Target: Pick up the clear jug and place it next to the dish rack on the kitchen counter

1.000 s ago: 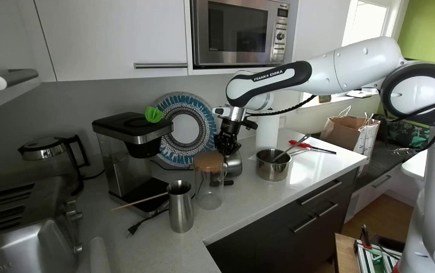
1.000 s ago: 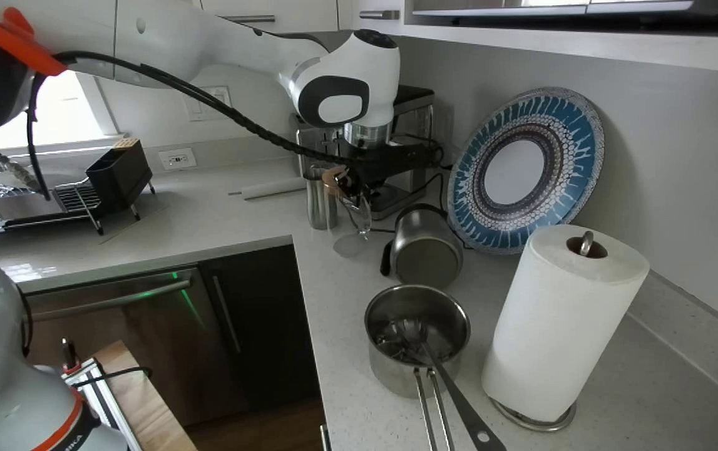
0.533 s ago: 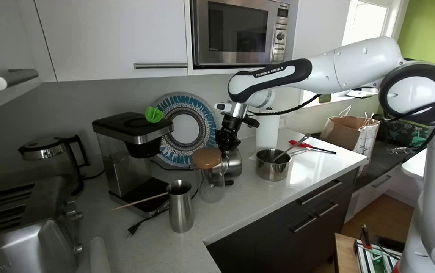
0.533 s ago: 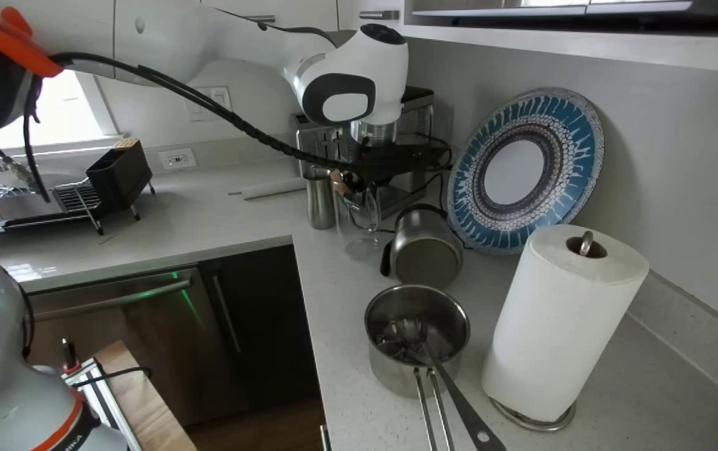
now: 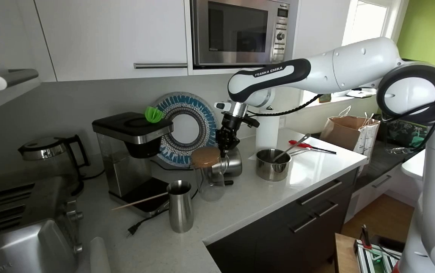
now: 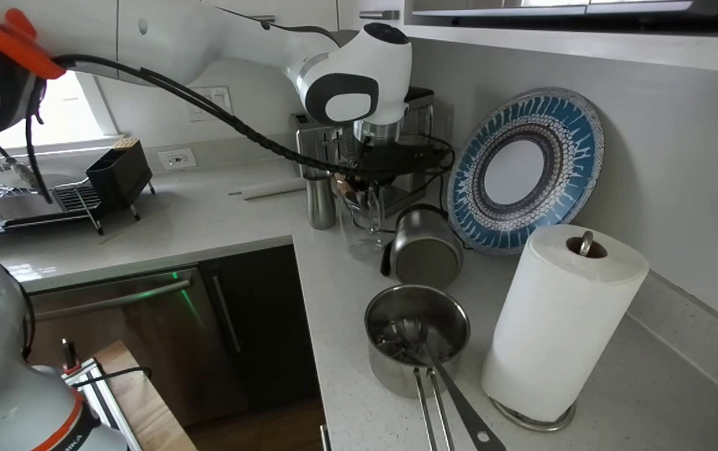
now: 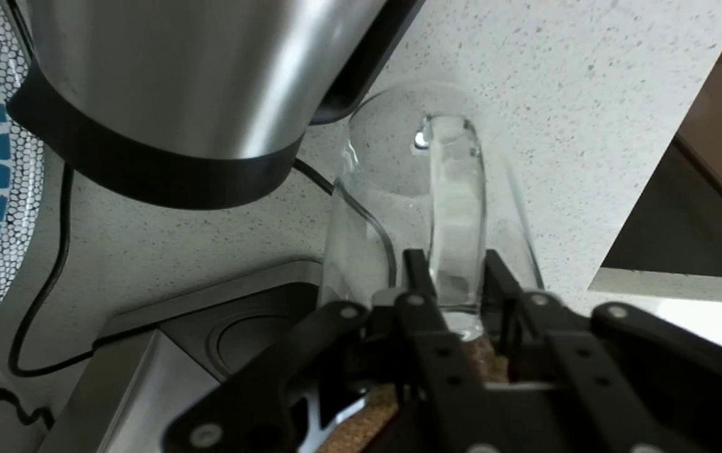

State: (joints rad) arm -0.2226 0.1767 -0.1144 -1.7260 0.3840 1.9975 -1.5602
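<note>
Kitchen counter (image 5: 164, 250), L-shaped, pale grey-white and speckled, glossy where light falls, holds both the job's starting place and its goal. The smooth white robot arm (image 5: 365, 62) reaches across it; judging by what shows, the grip is made and the lift is at or near its start, while the carry and the setting-down are left. The low, wide, silvery-grey metal dish rack (image 6: 17, 208), wiry with upright slats, stands far left in an exterior view. The large round plate (image 6: 515, 172), blue and white with a honeycomb-patterned ring, stands on edge at the right there.

In an exterior view the clear jug (image 5: 211, 185), a transparent cylinder that looks like glass, is mid-scene, between the toppled brushed-steel carafe (image 5: 235, 162) on the right, far side and the upright, shiny steel mug (image 5: 180, 212) on the left, near side. It is well apart from the rack and seems slightly tilted; whether its base is off the counter cannot be told.

The wrist view shows the black, jointed gripper (image 7: 455, 270). Smaller are the jug's round brown, grainy cork-like top (image 5: 205, 156) and its thick, clear, strap-like handle (image 7: 455, 201). The slim black fingers (image 7: 500, 280) are clamped on that handle, one on each side.
</note>
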